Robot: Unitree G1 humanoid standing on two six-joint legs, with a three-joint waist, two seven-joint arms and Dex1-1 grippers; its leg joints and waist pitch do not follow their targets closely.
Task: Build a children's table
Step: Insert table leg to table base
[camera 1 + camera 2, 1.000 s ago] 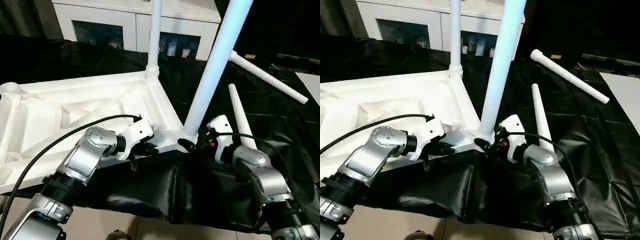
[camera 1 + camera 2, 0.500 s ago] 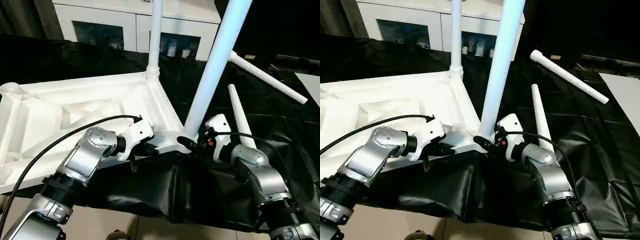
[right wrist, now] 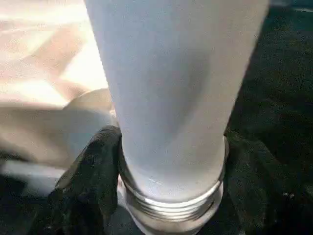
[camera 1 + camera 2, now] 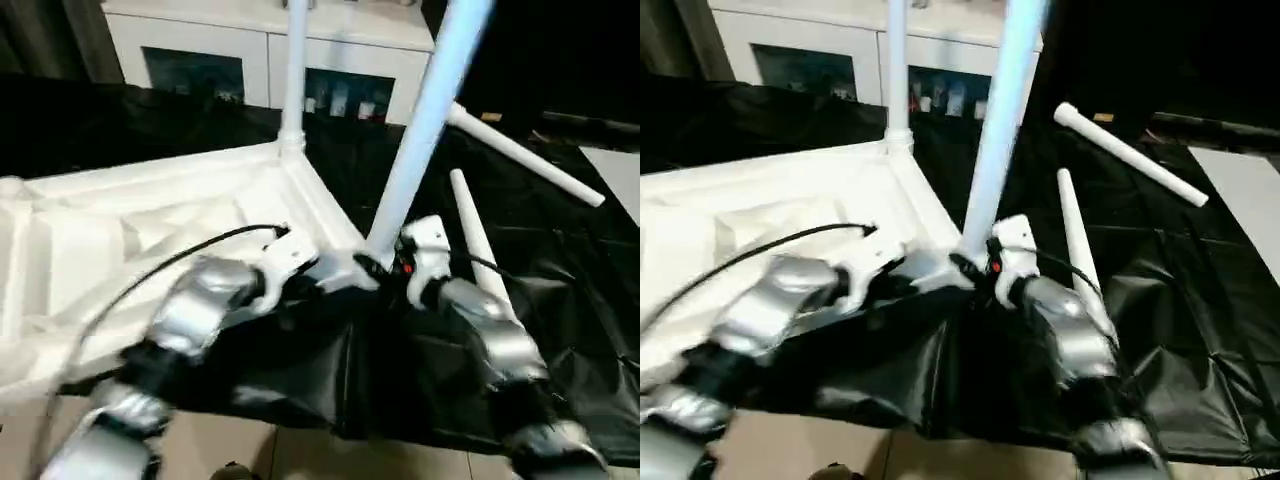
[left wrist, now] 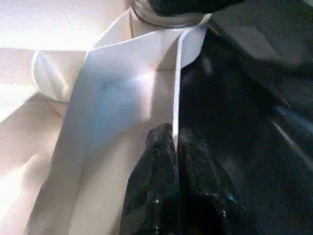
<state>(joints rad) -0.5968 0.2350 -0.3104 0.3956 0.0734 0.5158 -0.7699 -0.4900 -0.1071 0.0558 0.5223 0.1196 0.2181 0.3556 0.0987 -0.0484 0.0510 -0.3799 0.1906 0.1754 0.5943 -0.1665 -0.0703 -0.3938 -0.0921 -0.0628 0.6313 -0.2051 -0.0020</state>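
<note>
Tabletop (image 4: 150, 230) lies upside down on the black cloth (image 4: 560, 300), ribbed underside up, and serves as the landmark; one leg (image 4: 293, 70) stands upright in its far corner socket; a second leg (image 4: 425, 120) rises, leaning, from its near corner; two loose legs (image 4: 475, 235) (image 4: 525, 155) lie on the cloth beyond that near corner, well apart from the top's edge; a white cabinet (image 4: 260, 60) stands behind the far corner.

Left gripper (image 5: 174, 142) has its fingers pinched tight on the thin rim of the tabletop just beside the near corner; right gripper (image 3: 168, 169) has its fingers (image 3: 93, 171) wrapped around the base of the leaning leg, just above its threaded collar, so it is closed on that leg at a fairly wide span.

Step in hand, by my reading, is seating this leg in the near corner socket; doing it well means bringing the leg square to the top before turning, since threads look likely to cross at a tilt; the left pinch should hold the rim firm against the twist; the right grip should stay low by the collar.
</note>
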